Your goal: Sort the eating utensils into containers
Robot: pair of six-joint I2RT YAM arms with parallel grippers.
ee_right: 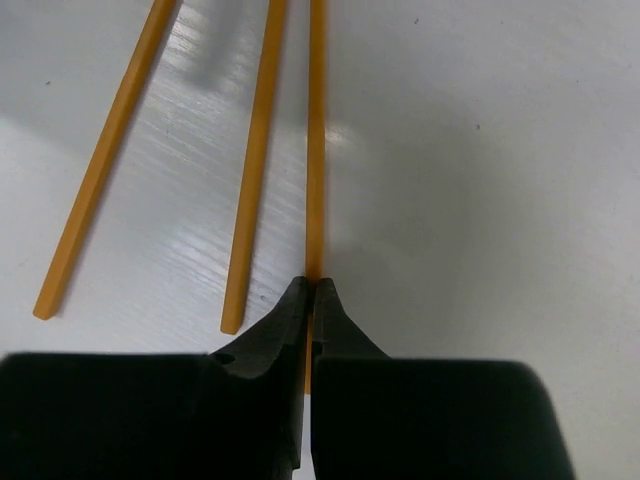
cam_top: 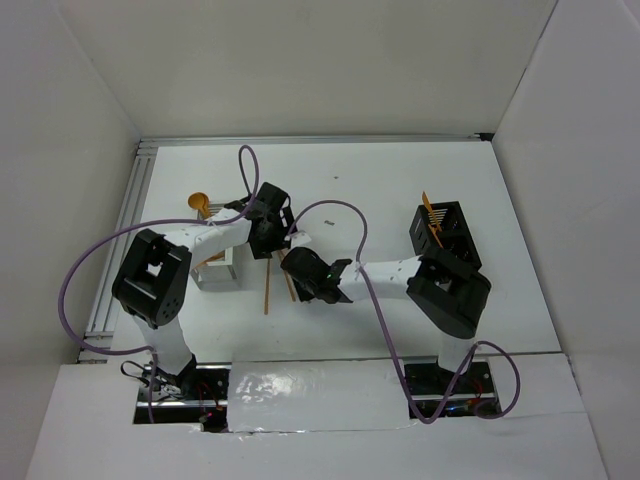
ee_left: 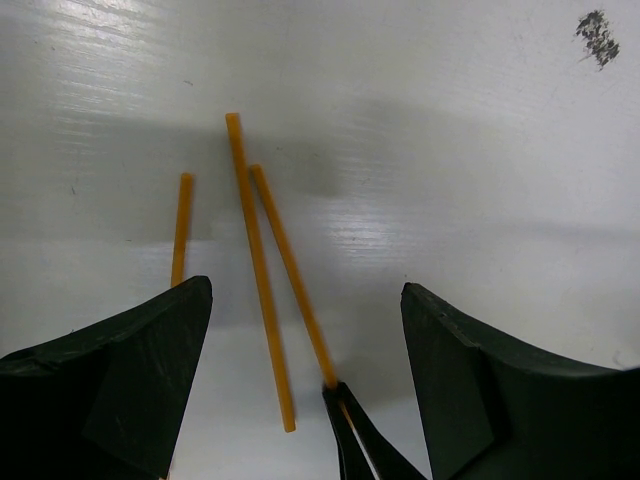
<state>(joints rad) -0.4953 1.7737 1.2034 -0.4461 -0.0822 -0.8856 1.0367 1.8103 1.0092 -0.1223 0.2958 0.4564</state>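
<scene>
the right gripper [ee_right: 311,298] has its fingers pinched together on the end of one orange stick [ee_right: 317,130]; the rest of that stick runs straight away from the tips, low over the white tabletop [ee_right: 480,150], and i cannot tell whether it is lifted or resting; a second stick [ee_right: 255,170] lies just beside it, not touching the fingers; a third stick [ee_right: 110,150] lies a little further off, at a slight angle; all three sit about mid-table, somewhat toward the near edge and the left edge.

the left gripper [ee_left: 307,288] hangs above the same sticks with its fingers [ee_left: 130,380] spread wide apart, holding nothing; the sticks show in the gap below it; a dark smudge [ee_left: 597,38] marks the tabletop beyond.

the white caddy [cam_top: 218,270] stands toward the left edge, partly hidden under the left arm; an orange spoon [cam_top: 199,201] shows its round bowl just past that arm, and i cannot tell whether it stands in the caddy; the black caddy [cam_top: 447,240] stands near the right edge, with orange forks [cam_top: 432,213] upright at its far end, tines up.
</scene>
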